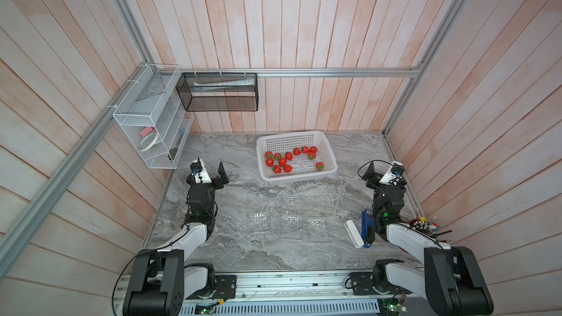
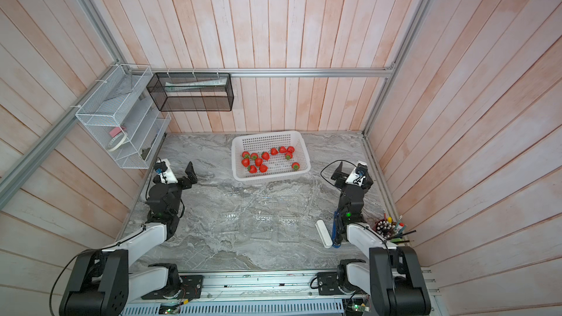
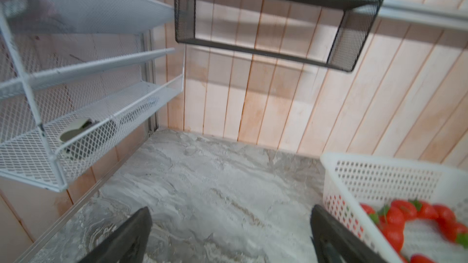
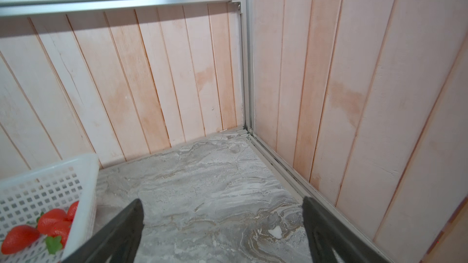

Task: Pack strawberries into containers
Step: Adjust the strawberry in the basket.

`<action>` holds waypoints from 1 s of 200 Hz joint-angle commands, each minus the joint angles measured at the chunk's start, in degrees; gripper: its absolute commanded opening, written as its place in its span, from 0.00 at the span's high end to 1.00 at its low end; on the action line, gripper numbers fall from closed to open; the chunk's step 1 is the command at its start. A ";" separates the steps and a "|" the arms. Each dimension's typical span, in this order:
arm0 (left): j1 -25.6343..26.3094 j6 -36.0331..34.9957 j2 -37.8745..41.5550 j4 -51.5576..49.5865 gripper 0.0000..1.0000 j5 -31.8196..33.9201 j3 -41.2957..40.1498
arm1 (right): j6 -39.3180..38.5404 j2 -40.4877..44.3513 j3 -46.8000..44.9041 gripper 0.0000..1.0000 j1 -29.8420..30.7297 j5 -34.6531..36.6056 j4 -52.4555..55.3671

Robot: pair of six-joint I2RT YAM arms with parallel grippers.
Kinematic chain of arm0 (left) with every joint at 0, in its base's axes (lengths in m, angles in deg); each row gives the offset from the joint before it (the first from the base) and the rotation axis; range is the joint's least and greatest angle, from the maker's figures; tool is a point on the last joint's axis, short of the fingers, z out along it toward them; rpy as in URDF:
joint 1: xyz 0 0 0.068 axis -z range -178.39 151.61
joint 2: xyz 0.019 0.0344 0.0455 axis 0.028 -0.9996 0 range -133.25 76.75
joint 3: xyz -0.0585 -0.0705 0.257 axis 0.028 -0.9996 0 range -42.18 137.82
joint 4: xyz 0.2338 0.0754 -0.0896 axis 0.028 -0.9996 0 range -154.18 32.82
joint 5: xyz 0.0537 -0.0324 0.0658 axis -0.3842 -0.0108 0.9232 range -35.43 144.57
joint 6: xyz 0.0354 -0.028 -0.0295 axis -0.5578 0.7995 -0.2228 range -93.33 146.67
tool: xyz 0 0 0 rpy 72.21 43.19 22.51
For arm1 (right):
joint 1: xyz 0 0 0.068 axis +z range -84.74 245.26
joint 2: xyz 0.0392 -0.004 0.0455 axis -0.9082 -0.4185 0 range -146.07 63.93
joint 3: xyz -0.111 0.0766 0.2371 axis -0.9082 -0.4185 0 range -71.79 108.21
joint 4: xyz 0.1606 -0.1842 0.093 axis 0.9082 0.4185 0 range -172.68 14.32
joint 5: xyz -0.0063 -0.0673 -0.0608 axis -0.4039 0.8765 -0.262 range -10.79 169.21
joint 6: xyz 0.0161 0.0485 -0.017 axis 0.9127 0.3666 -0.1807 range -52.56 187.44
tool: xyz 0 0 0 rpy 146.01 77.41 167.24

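Marble table (image 1: 243, 247), white basket (image 1: 290, 134) (holding strawberries (image 1: 282, 162)), clear containers (image 1: 290, 223) nearby, pencil cup (image 1: 422, 227)

The right gripper (image 4: 222, 202) is hovering over the bare tabletop (image 4: 202, 163), jaws standing wide apart, facing a back corner — a white basket (image 4: 50, 188) is holding strawberries (image 4: 19, 239) nearby.

Small robot lab booth: pale wooden plank walls (image 1: 304, 25) and aluminium frame rails (image 1: 334, 72) enclose a marble-patterned desk (image 1: 243, 250), with two robot arms (image 1: 194, 235) bolted to a metal track (image 1: 289, 282) along its front.
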 commanded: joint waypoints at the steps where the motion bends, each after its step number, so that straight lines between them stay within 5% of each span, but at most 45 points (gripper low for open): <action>1: 0.59 12.79 1.00 -24.22 0.00 10.21 8.40 | 5.50 6.20 0.59 0.02 4.10 5.53 14.57; 21: 0.55 21.78 1.31 -35.10 0.00 12.10 13.14 | 6.05 11.13 1.78 0.02 9.27 5.12 20.30; 53: -0.28 21.64 0.47 -36.52 0.00 -0.35 14.54 | 6.99 9.68 10.62 0.02 14.80 -2.12 35.51; 75: -0.42 21.56 -0.90 -38.55 0.00 -7.54 16.70 | 5.95 3.54 18.08 0.02 19.18 -2.16 43.69; 105: 0.59 20.57 -1.80 -37.95 0.02 -15.35 18.35 | 6.02 -4.54 25.96 0.05 20.69 -10.75 45.92; 163: 7.94 19.30 -6.72 -39.88 0.04 -17.38 22.61 | 5.94 -22.42 44.86 0.24 20.69 -19.22 51.21; 200: 11.69 18.87 -12.04 -40.23 0.00 -19.21 26.17 | 6.19 -35.17 58.65 0.25 19.87 -20.92 58.95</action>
